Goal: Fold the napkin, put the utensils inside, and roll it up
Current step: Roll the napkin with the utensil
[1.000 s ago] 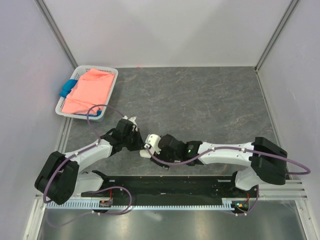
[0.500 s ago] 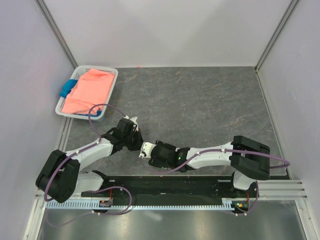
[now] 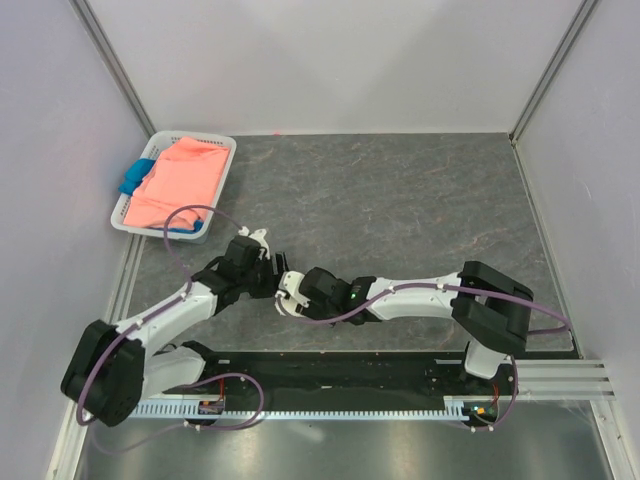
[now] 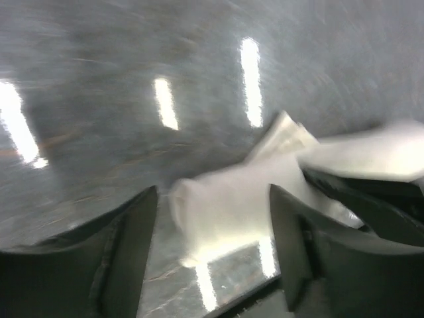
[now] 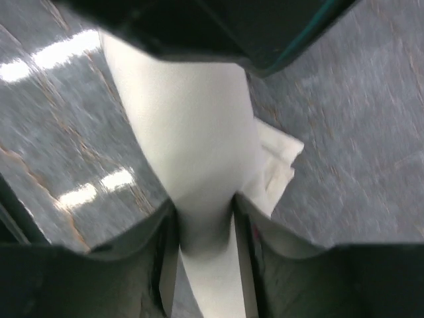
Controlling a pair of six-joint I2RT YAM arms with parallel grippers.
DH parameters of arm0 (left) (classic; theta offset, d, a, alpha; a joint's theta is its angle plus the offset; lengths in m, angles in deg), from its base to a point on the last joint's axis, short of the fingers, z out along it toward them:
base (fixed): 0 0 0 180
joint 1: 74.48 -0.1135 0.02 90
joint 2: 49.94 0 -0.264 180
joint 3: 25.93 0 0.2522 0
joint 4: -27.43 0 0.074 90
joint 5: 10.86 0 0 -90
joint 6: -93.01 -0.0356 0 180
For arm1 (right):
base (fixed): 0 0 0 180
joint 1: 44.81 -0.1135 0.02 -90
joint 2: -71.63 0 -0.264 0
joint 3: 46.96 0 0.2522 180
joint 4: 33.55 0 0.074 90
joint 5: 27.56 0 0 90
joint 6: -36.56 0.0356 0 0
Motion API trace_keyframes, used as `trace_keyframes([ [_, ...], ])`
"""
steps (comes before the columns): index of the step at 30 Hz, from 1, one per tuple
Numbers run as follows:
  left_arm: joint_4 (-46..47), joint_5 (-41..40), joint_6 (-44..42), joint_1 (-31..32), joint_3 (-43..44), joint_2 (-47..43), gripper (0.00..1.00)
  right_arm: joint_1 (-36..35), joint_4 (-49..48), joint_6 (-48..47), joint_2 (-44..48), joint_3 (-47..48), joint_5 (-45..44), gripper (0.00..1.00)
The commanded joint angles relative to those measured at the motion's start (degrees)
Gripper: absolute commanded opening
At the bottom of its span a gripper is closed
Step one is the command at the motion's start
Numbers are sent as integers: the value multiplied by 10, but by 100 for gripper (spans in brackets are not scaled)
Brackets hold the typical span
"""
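The napkin [image 3: 287, 296] is an off-white roll lying on the grey table between the two arms. In the right wrist view my right gripper [image 5: 202, 248] is closing on one end of the napkin [image 5: 185, 119], the cloth pinched narrow between both fingers. My left gripper [image 4: 212, 248] stands open around the napkin's [image 4: 225, 212] other end, its dark fingers [image 4: 129, 255] apart from the cloth on either side. From above, the left gripper [image 3: 270, 272] and the right gripper [image 3: 293, 292] almost meet over the roll. The utensils are hidden.
A white basket [image 3: 218, 185] at the back left holds a salmon-pink cloth [image 3: 175, 180] and a blue cloth [image 3: 133, 178]. Walls enclose the table on three sides. A black rail [image 3: 340, 375] runs along the near edge.
My left gripper has opened and let go of the napkin roll. My right gripper is closing onto the roll, and the right arm has moved lower.
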Motion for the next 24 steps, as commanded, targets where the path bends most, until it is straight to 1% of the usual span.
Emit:
trace_keyframes([
  [1,-22,-73,10,-1,-1,-82,83,23,83,47,-22,22,113,40],
  [3,-35,-90,18,-2,-10,-117,86,41,91,61,-18,26,147,37],
  [4,-37,-99,22,-2,-13,-127,86,49,95,66,-18,30,182,36],
  [9,-37,-103,40,-2,-49,-179,86,111,128,91,-37,56,275,34],
  [11,-28,-87,33,-2,-64,-197,85,131,134,102,-54,62,303,34],
  [15,27,-12,32,-1,-101,-247,82,156,142,120,-83,81,349,33],
  [16,45,-4,34,-1,-116,-266,82,161,142,122,-94,82,362,33],
  [19,64,11,34,-1,-137,-283,80,181,141,128,-121,91,410,33],
  [24,86,21,33,-1,-153,-270,75,209,142,127,-151,102,461,34],
])
